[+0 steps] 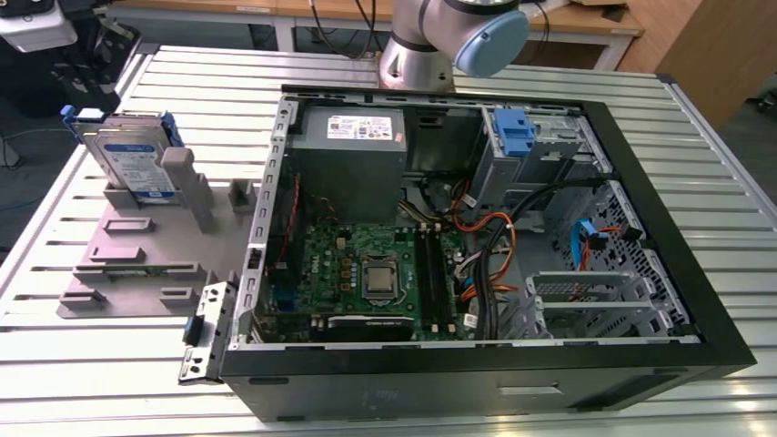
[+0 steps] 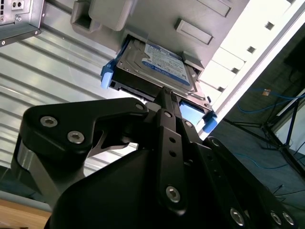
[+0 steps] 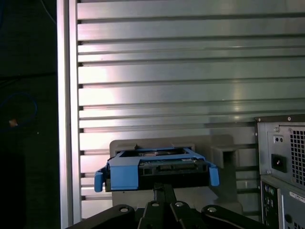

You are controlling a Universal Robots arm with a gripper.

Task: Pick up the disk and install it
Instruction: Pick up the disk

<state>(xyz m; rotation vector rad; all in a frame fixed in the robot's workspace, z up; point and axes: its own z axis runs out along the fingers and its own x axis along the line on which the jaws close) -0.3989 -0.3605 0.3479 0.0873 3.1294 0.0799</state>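
The disk (image 1: pixel 131 155) is a silver drive with a white-and-blue label in a blue bracket. It stands upright on edge in the grey plastic stand (image 1: pixel 134 246) on the exterior view's left. In both wrist views the black gripper (image 2: pixel 164 91) (image 3: pixel 164 187) is lined up with the disk (image 2: pixel 155 64) (image 3: pixel 155 168), its fingertips held close together and apart from the blue bracket. Nothing is between the fingers. The stand's grey posts (image 3: pixel 221 153) rise beside the disk.
An open computer case (image 1: pixel 486 355) lies on the slatted metal table (image 1: pixel 73 382), with a motherboard, cables, a grey power supply (image 1: pixel 358 137) and a drive bay with a blue latch (image 1: pixel 516 132). The arm's base (image 1: pixel 419 55) stands behind the case. A loose metal bracket (image 1: pixel 204 332) lies by the case's corner.
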